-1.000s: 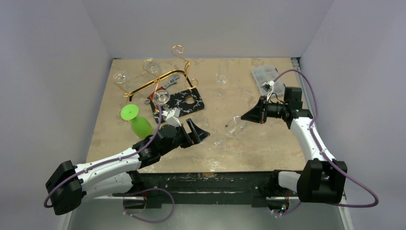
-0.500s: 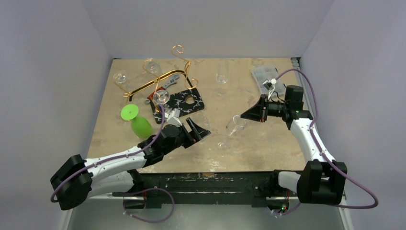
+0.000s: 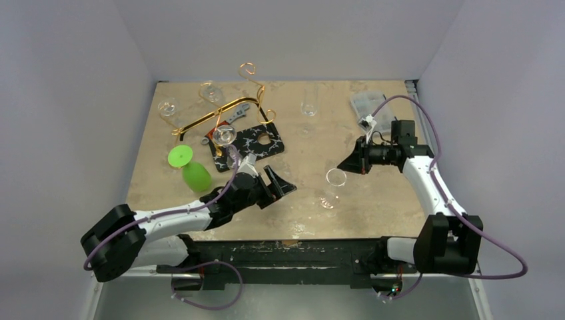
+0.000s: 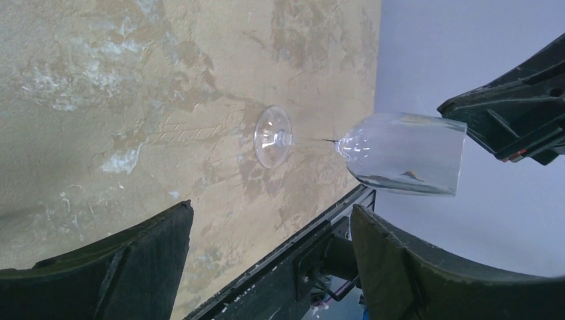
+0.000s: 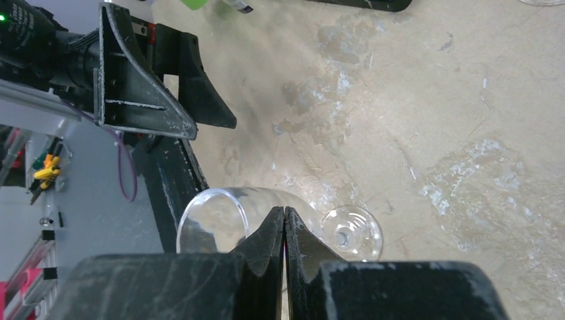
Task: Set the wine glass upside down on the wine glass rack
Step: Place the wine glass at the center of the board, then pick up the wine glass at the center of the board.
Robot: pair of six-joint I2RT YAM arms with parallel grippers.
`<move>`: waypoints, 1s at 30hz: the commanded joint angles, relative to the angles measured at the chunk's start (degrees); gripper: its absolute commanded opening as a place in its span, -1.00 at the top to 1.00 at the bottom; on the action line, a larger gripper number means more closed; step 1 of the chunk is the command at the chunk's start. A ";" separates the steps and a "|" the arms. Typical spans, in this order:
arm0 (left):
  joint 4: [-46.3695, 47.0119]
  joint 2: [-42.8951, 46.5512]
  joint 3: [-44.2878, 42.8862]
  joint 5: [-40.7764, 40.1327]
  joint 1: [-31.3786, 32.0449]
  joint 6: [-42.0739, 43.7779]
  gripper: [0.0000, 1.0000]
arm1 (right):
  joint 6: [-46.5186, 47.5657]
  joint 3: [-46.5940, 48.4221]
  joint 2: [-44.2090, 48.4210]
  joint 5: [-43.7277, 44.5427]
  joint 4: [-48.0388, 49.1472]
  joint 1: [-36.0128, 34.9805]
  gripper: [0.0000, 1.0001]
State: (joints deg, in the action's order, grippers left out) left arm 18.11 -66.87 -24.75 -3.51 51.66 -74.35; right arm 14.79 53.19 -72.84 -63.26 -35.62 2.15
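The clear wine glass (image 3: 332,188) has come up out of its lean and now stands on its foot near the middle of the surface (image 3: 380,207). The left pincer (image 3: 283,181) has moved lower. That pincer is spread wide and empty, aimed at the glass but apart from it. The right pincer (image 3: 343,165) is pressed shut on nothing, its tip just beside the rim; I cannot tell whether it touches.

The main risk is a topple: a nudge from that closed tip, or one left finger arriving first, would likely tip the thin-stemmed glass over. Smooth glass may also slip in a grip.

The long axis runs foot to rim, near vertical with the mouth up, so the glass is not yet inverted. The wine glass rack (image 3: 226,110) stands well apart at the far left.
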 commanded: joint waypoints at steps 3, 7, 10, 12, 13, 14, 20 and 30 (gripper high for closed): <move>5.06 -3.60 -2.72 5.23 -0.91 1.32 -0.70 | 4.96 3.04 3.30 5.39 -3.32 -0.64 1.00; 4.69 -3.37 -2.95 5.84 -0.97 1.88 -0.70 | 7.66 6.90 2.72 6.68 -7.07 -0.64 0.85; 3.16 -1.95 -2.93 5.02 -1.02 2.83 -0.71 | 7.98 10.04 3.48 10.04 -8.32 -0.65 0.44; 2.02 -0.89 -2.92 4.22 -1.01 3.72 -0.72 | 7.50 11.44 4.91 13.49 -8.35 -0.66 0.14; 1.03 -0.10 -2.93 3.86 -1.03 4.43 -0.72 | 7.38 12.07 5.50 14.13 -8.60 -0.59 0.02; 0.13 0.30 -3.00 3.71 -1.03 5.00 -0.73 | 7.58 12.58 5.92 14.61 -9.54 -0.65 -0.07; -3.82 4.04 -2.76 1.01 -1.03 7.27 -0.74 | 14.65 14.93 4.41 24.34 -18.55 -9.51 -0.26; -5.16 7.23 -1.09 0.17 -1.03 8.36 -0.75 | 13.22 16.44 6.98 31.49 -15.40 -12.96 -0.30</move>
State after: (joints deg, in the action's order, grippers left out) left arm 12.40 -61.28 -25.78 -1.98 51.00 -67.88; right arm 26.87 66.67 -66.85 -35.03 -50.83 -10.81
